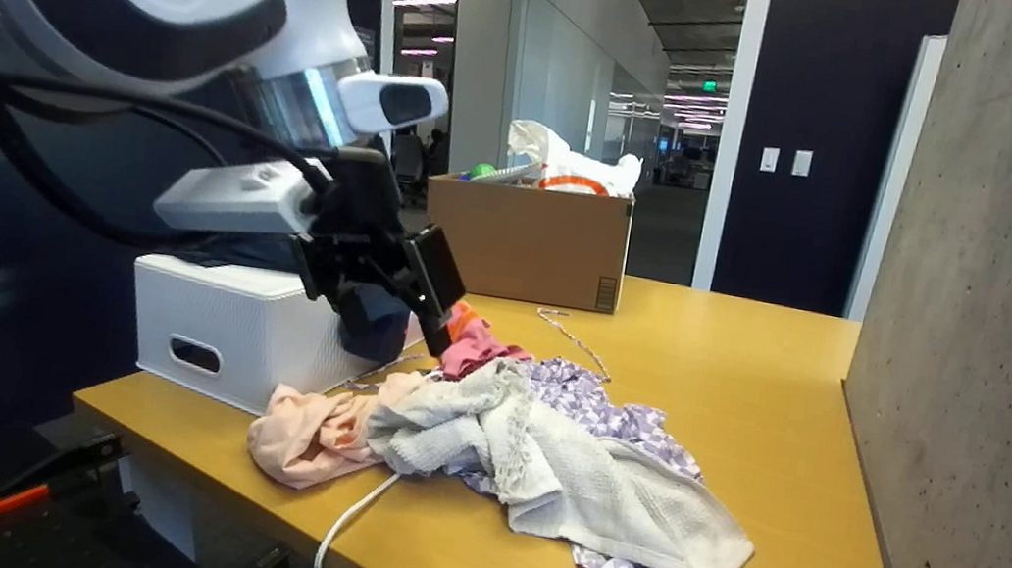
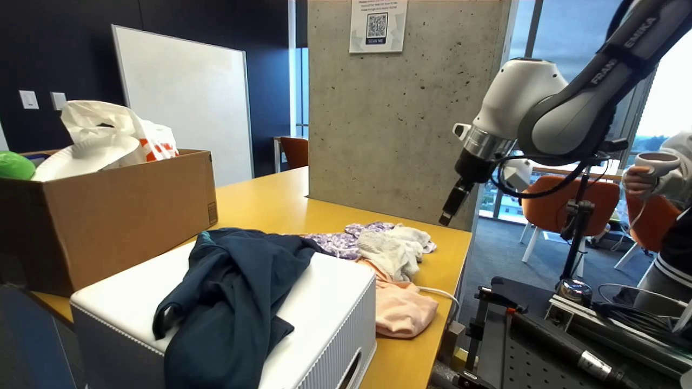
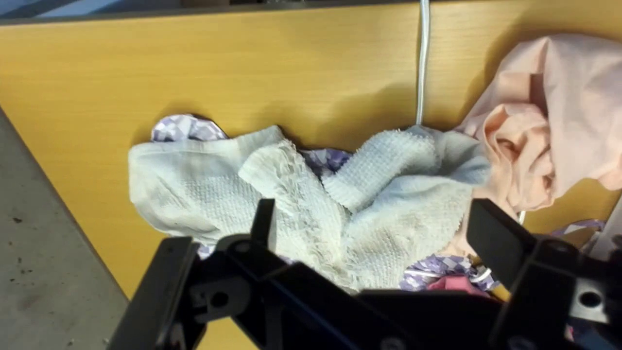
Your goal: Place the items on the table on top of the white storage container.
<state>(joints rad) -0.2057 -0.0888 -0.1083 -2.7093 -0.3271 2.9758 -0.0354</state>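
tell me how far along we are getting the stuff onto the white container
Done: the navy garment lies on the white storage container. In hand: nothing; the gripper is open above the white towel. Left: that towel, the peach garment, the purple-and-white patterned cloth and the pink cloth, all heaped on the table.

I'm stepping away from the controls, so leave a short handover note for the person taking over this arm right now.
End effector: open, holding nothing, above the white towel.
Done: the navy cloth lies on the white storage container, draped partly over its side.
Remaining, heaped on the table: the white towel, over the purple patterned cloth, plus the peach cloth and pink cloth.
Watch: a white cord runs from the heap over the table edge.
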